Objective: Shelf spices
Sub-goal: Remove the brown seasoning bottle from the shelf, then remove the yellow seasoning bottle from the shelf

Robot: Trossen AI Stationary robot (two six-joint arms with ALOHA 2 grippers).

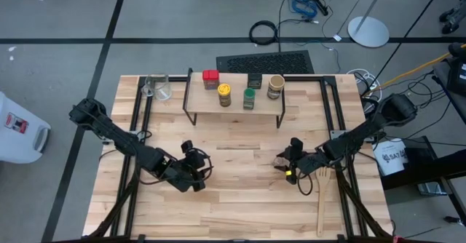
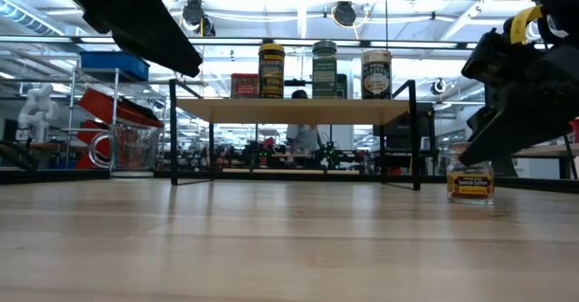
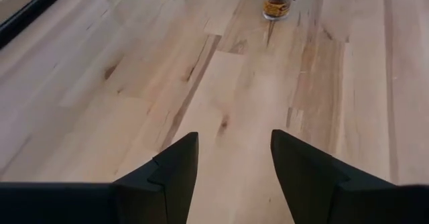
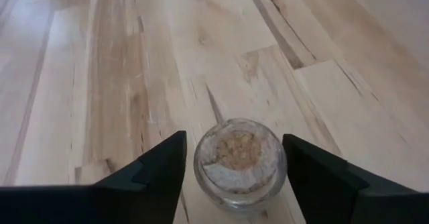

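Observation:
The shelf (image 1: 200, 103) stands at the table's far middle on thin black legs. On its plank stand the red square tin (image 1: 210, 76), yellow jar (image 1: 224, 94), green-lidded jar (image 1: 250, 98), dark tin (image 1: 254, 81) and tan cylindrical jar (image 1: 275, 86). The tiny brown jar (image 4: 238, 158) stands upright on the tabletop right of centre (image 1: 281, 161). My right gripper (image 4: 234, 167) is open and low over the table, with one finger on either side of the jar and close to it. My left gripper (image 3: 234, 157) is open over bare wood left of centre (image 1: 204, 161) and faces the jar (image 3: 277, 3).
A clear glass cup (image 1: 158, 87) stands left of the shelf. A wooden fork (image 1: 322, 199) lies near the right edge, beside my right arm. Black frame rails (image 1: 136, 119) run along both sides of the table. Bare wood lies between the grippers and the shelf.

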